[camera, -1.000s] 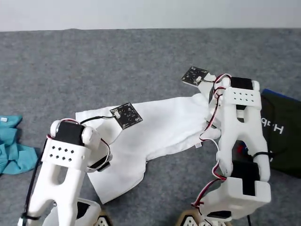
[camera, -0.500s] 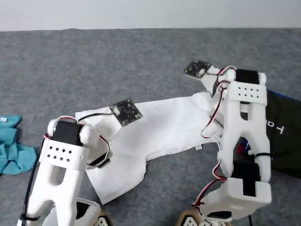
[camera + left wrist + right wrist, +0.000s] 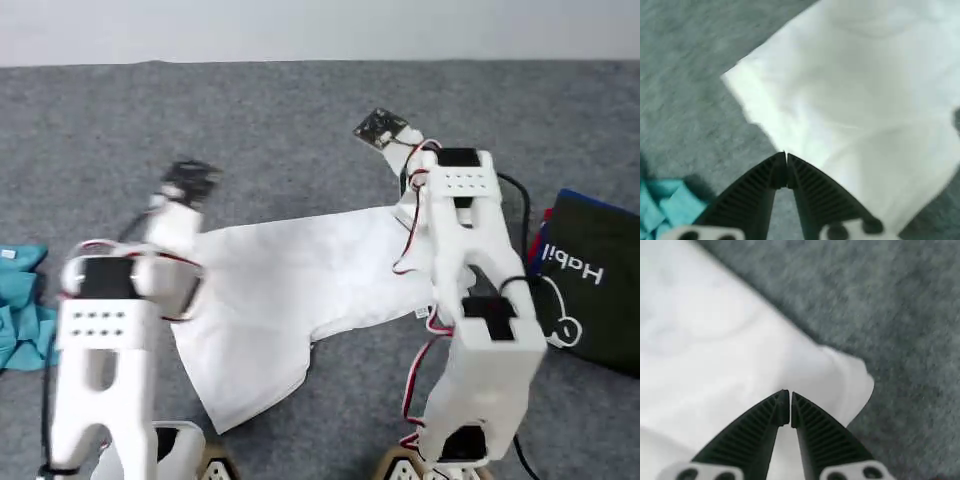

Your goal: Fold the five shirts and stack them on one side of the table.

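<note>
Left gripper (image 3: 786,169) has its jaws pressed together, tips right at the edge of the white shirt (image 3: 865,100), close to one of its corners. Right gripper (image 3: 790,409) is the same deal, jaws together over the white shirt near its other end. Can't tell if either is actually pinching cloth. The white shirt lies spread out mid-counter (image 3: 300,130) between the arms. Teal shirt (image 3: 22,310) is bunched at the left edge, dark shirt (image 3: 590,290) over on the right.

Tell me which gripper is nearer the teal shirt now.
Left. The left gripper is at the edge of the white shirt facing the teal shirt; the right gripper is at that shirt's opposite end.
</note>
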`<state>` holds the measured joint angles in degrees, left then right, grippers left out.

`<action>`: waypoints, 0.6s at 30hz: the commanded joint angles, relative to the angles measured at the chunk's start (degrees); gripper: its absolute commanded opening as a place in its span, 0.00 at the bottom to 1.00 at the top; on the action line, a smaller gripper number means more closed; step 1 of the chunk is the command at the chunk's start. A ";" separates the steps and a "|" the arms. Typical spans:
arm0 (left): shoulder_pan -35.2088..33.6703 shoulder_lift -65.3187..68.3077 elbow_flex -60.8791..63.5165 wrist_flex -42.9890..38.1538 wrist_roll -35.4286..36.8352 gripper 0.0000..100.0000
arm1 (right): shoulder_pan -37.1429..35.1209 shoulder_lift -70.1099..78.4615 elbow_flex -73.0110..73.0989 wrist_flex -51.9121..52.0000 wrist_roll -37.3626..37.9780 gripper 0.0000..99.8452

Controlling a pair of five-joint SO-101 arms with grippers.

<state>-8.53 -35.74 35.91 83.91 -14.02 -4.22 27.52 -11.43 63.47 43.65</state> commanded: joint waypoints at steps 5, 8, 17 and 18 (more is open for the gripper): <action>-11.43 -0.79 1.01 -3.78 -2.20 0.01 | -1.98 11.38 -17.93 3.03 -1.05 0.01; -9.41 -0.79 3.47 -10.37 -1.85 0.01 | -3.47 12.44 -22.33 7.08 -2.90 0.01; 5.27 1.85 9.27 -27.87 1.14 0.01 | -1.10 12.44 -27.34 13.32 -8.35 0.01; 5.80 4.31 8.48 -28.84 1.93 0.01 | -0.84 12.44 -27.34 13.32 -9.05 0.01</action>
<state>-5.19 -34.68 45.76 59.56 -14.46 -6.77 40.62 -35.60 76.04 36.97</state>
